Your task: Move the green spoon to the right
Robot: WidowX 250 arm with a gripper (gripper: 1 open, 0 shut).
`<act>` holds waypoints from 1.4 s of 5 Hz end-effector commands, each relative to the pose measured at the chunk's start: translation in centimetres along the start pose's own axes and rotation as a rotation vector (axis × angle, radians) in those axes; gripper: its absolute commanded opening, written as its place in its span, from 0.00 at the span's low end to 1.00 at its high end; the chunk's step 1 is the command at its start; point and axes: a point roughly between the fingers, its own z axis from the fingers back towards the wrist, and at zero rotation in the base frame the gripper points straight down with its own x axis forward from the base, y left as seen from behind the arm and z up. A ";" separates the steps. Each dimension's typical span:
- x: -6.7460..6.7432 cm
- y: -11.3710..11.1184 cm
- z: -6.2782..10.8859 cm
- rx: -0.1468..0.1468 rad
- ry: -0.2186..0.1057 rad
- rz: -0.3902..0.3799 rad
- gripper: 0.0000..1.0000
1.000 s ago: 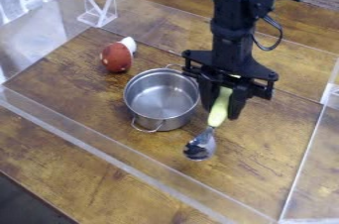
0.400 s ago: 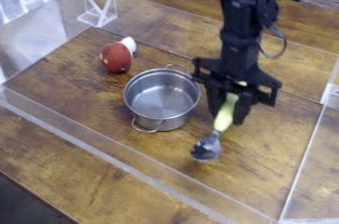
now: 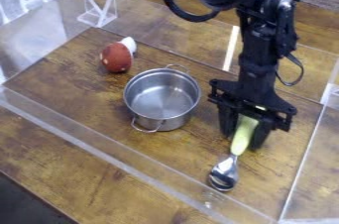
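Setting down green spoon [image 3: 237,147] right of steel pot [image 3: 163,99]. Gripper [image 3: 249,126] points down over handle; jaws look parted either side of handle, grip seems released, though fingers partly hide it. Spoon bowl rests on wooden table [image 3: 79,119], below and in front of gripper. Judgement: lift straight up, jaws wide, avoid dragging handle. Acrylic wall close on right — keep clear.

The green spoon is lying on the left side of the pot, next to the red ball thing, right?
Not quite. In the camera view the green spoon lies to the right of the pot, under the hand. The red ball thing sits on the pot's other side.
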 end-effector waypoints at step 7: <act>0.0 2.3 5.7 0.046 -0.047 0.299 1.00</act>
